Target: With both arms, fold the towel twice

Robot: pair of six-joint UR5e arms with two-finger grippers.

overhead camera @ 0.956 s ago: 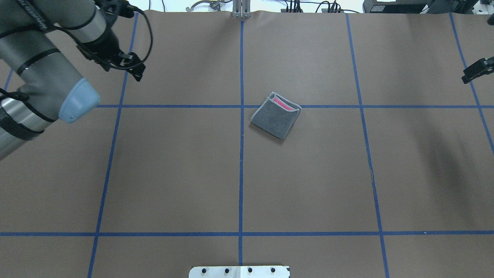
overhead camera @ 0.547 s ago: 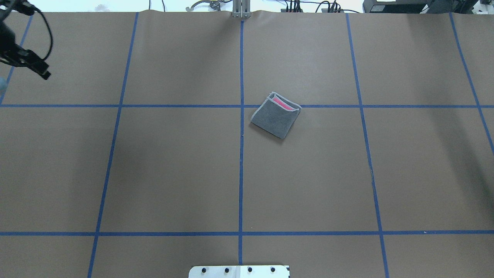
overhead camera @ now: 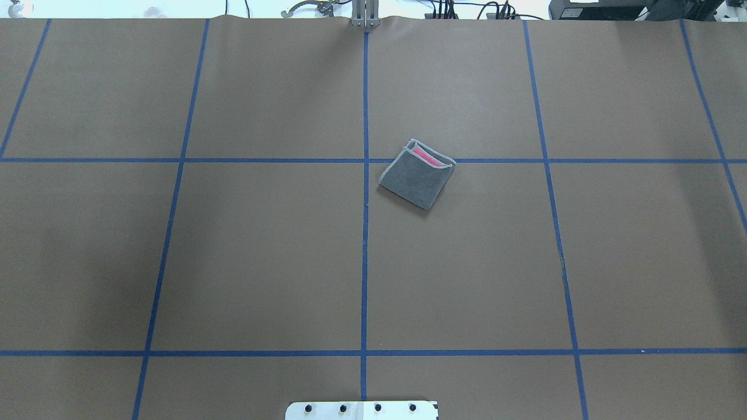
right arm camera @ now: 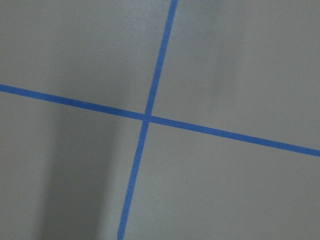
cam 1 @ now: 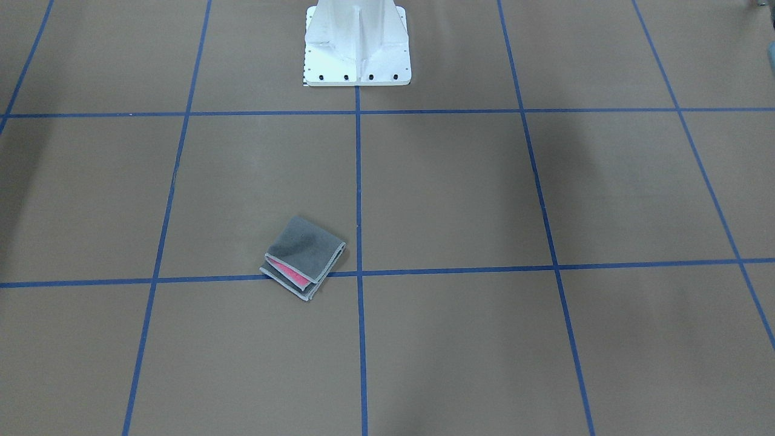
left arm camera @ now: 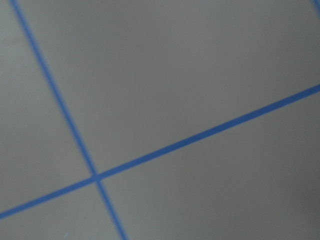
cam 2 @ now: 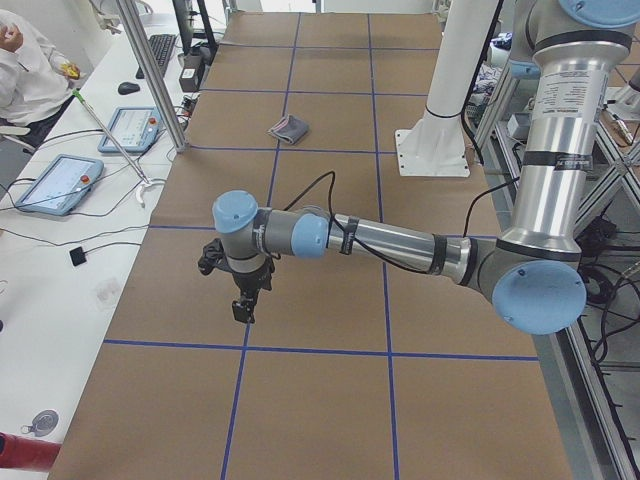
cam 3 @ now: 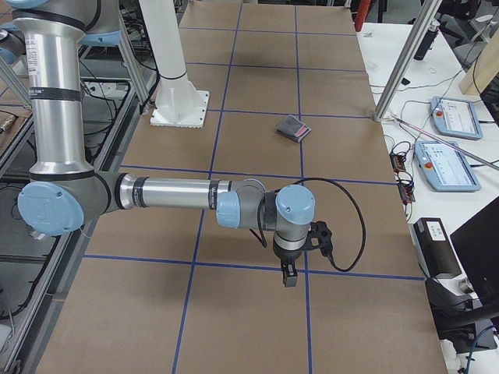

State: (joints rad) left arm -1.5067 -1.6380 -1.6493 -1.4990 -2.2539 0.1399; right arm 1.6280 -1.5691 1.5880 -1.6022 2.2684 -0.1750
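Note:
The towel (overhead camera: 416, 175) lies folded small near the table's middle, dark grey face up, with a pink strip showing at its open far edge. It also shows in the front-facing view (cam 1: 304, 256) and far off in both side views (cam 2: 283, 129) (cam 3: 293, 128). Nothing touches it. My left gripper (cam 2: 243, 305) hangs well above the brown mat at the table's left end, well away from the towel. My right gripper (cam 3: 290, 273) hangs likewise at the right end. Both show only in side views, so I cannot tell whether they are open or shut. The wrist views show only mat and blue tape.
The white pedestal (cam 1: 357, 48) stands bolted at the robot's edge of the table. Blue tape lines grid the brown mat (overhead camera: 262, 251). Beyond the far edge a side table holds control tablets (cam 2: 60, 183) and cables, with a person (cam 2: 25, 70) seated there.
The left arm swung out of the overhead view to the left, and the right gripper left it to the right. The towel has not moved.

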